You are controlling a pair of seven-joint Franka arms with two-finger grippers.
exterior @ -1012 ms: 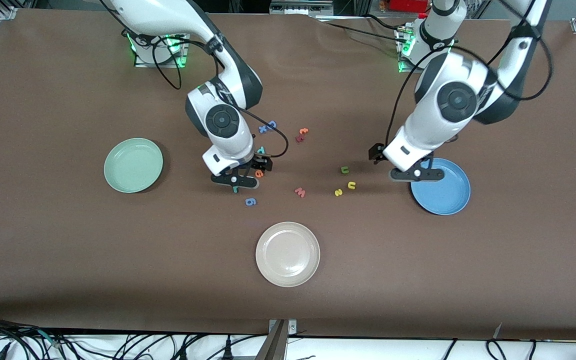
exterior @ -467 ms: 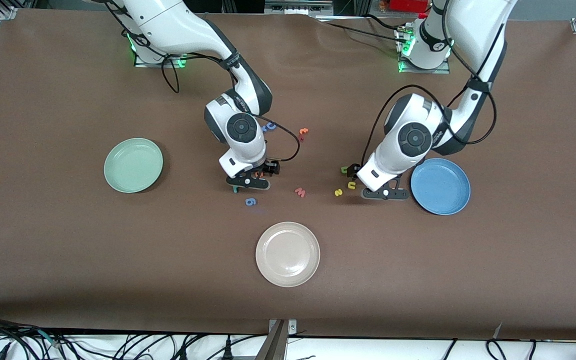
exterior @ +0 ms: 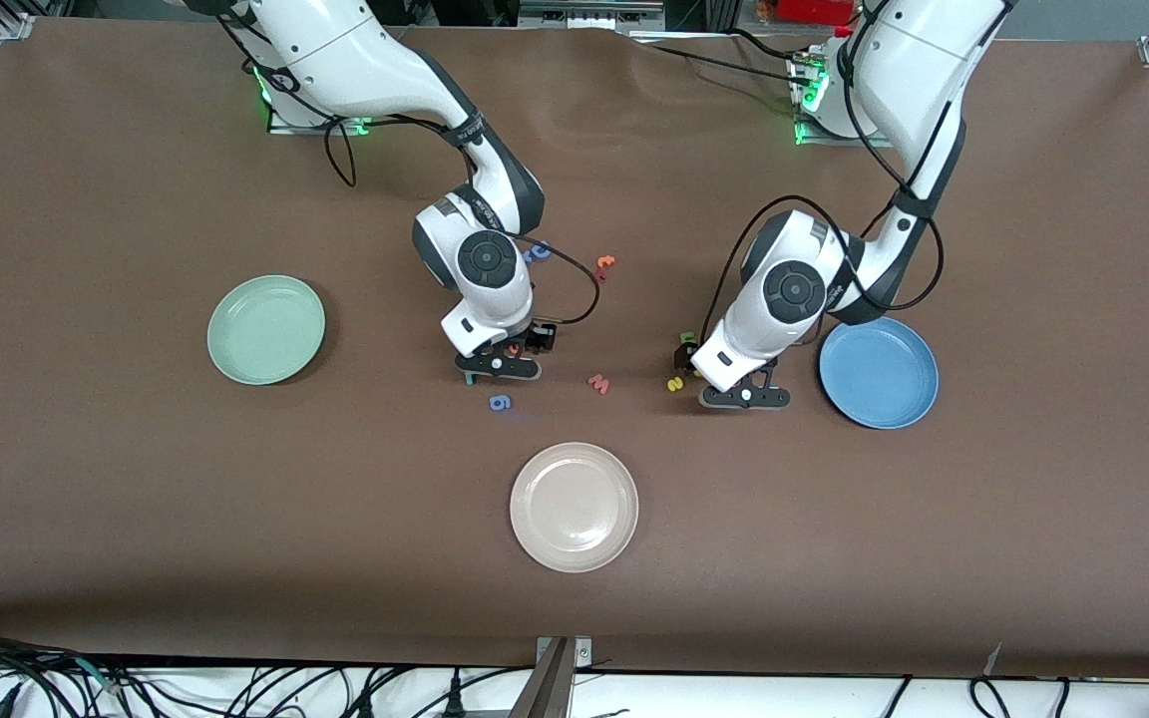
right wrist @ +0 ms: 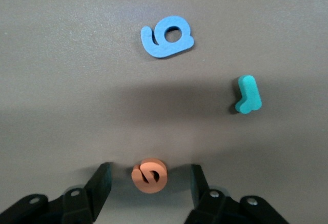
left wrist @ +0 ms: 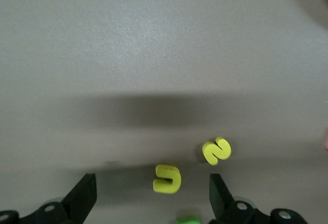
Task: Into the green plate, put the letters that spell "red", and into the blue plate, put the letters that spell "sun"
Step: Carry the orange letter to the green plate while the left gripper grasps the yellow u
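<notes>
My right gripper (right wrist: pixel 149 170) is low over the table and open, its fingers standing on either side of the orange "e" (right wrist: pixel 149 175) with a gap on each side. The teal "r" (right wrist: pixel 248 95) lies close by. My left gripper (left wrist: pixel 152 180) is open too, straddling the yellow "u" (left wrist: pixel 167 178). The yellow "s" (left wrist: pixel 216 150) lies just past one fingertip, and a green letter (left wrist: pixel 187 219) shows at the frame's edge. The green plate (exterior: pixel 266 329) sits toward the right arm's end of the table. The blue plate (exterior: pixel 879 372) is beside the left gripper (exterior: pixel 744 397).
A blue "6" (exterior: pixel 500 402) lies nearer the front camera than the right gripper (exterior: pixel 497 366). A pinkish "w" (exterior: pixel 598 383) lies between the two grippers. A beige plate (exterior: pixel 574 507) sits nearest the camera. Orange-red letters (exterior: pixel 604 263) and blue ones (exterior: pixel 538 253) lie farther off.
The left arm has swung from over the blue plate's rim to the yellow letters and come down. The right gripper has shifted onto the orange "e" and its fingers have narrowed.
</notes>
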